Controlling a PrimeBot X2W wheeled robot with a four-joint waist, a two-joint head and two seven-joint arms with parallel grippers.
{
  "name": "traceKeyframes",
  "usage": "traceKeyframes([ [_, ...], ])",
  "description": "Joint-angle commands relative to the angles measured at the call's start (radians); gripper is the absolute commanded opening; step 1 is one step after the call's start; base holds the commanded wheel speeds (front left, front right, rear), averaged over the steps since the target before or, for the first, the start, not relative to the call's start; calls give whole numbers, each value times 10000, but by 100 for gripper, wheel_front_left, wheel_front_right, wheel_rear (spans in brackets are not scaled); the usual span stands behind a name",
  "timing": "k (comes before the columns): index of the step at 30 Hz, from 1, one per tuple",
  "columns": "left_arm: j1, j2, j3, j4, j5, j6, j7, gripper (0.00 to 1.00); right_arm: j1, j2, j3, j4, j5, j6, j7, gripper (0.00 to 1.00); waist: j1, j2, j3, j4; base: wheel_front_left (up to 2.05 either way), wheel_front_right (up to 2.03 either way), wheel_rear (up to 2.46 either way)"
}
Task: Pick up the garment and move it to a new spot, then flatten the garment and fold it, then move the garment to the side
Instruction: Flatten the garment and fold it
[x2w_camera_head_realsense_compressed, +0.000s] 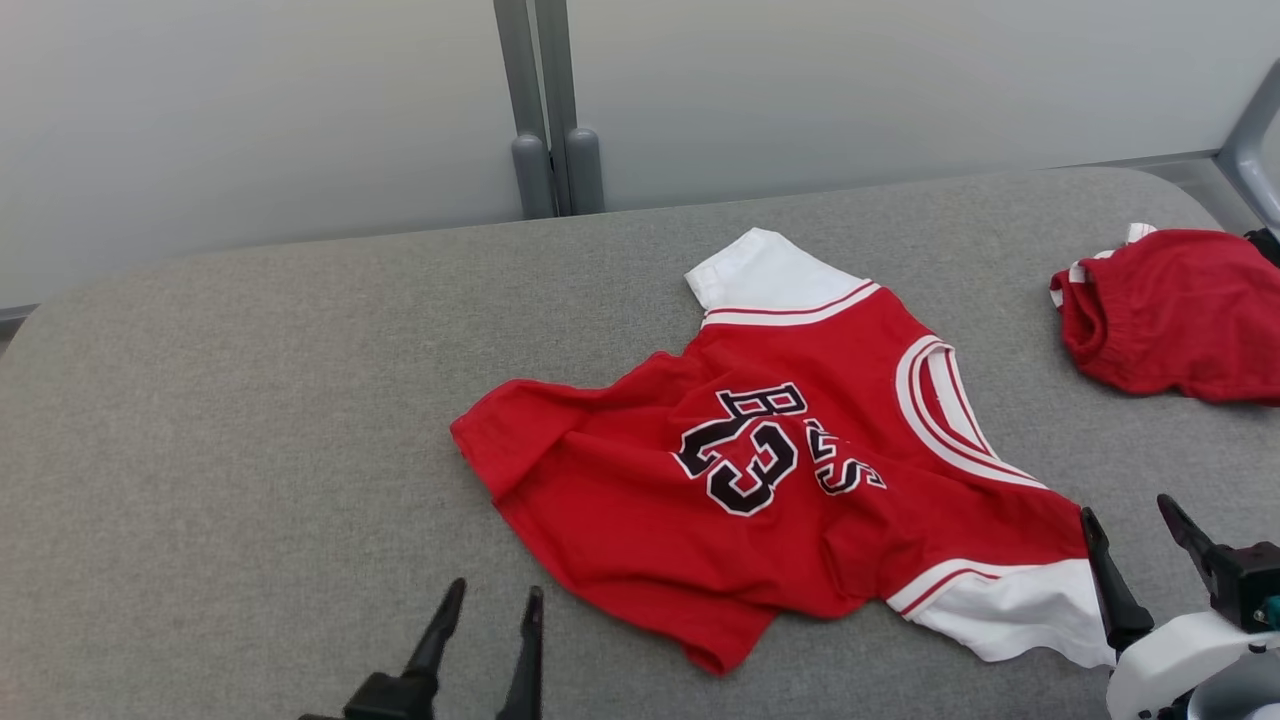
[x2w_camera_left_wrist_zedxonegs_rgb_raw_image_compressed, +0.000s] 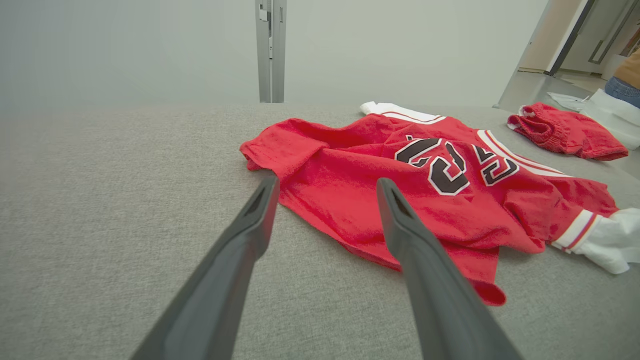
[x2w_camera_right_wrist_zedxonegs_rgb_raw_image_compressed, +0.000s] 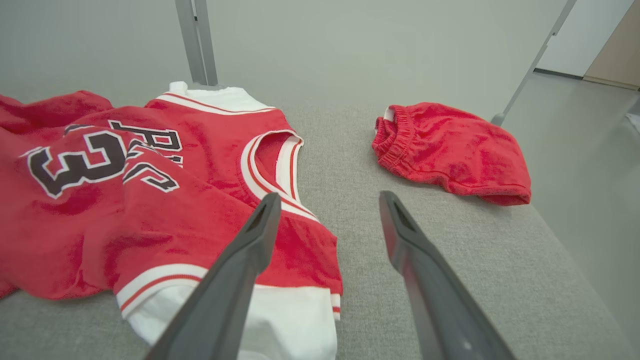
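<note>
A crumpled shirt (x2w_camera_head_realsense_compressed: 640, 500) on a grey table (x2w_camera_head_realsense_compressed: 250, 400), both grippers open
Near us, the left gripper (x2w_camera_head_realsense_compressed: 497, 590) and right gripper (x2w_camera_head_realsense_compressed: 1125, 506) have fingers spread wide and hold nothing. The shirt lies just past them in the middle of the table. Farther right sit red shorts (x2w_camera_head_realsense_compressed: 1180, 310). The left wrist view catches part of a person (x2w_camera_left_wrist_zedxonegs_rgb_raw_image_compressed: 625, 85) far back.

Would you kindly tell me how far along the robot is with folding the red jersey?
Done: nothing visibly; the red jersey lies rumpled and unfolded on the grey surface. In hand: nothing; the left gripper and right gripper stand open near it. Left: lifting, flattening, folding, moving aside.
</note>
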Motion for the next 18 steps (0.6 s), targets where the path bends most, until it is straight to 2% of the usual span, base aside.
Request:
traceKeyframes([
  [1,-286,29,-270,84,63,-124,245,100,-23,-148,118,28,246,-12,470,100,0,0,18,-90,0,0,0],
  [4,-560,32,-1305,195,-137,-423,1143,100,310,-704,299,-282,882,-15,1646,100,0,0,90,-208,0,0,0],
  [6,-764,34,-1853,143,-322,-500,1706,100,593,-842,475,-604,1380,-12,2408,100,0,0,209,-296,0,0,0],
  [10,-1220,38,-2698,304,-674,-426,2691,100,1016,-1328,992,-1253,2323,-14,3728,100,0,0,512,-456,0,0,0],
  [13,-1612,38,-3239,584,-1119,-408,3446,100,1034,-1475,1225,-1479,2658,-12,4150,100,0,0,745,-573,0,0,0],
  [18,-2218,34,-3675,1130,-1592,-80,4145,100,559,-1639,1697,-1364,2756,-12,4390,100,0,0,1103,-776,0,0,0],
])
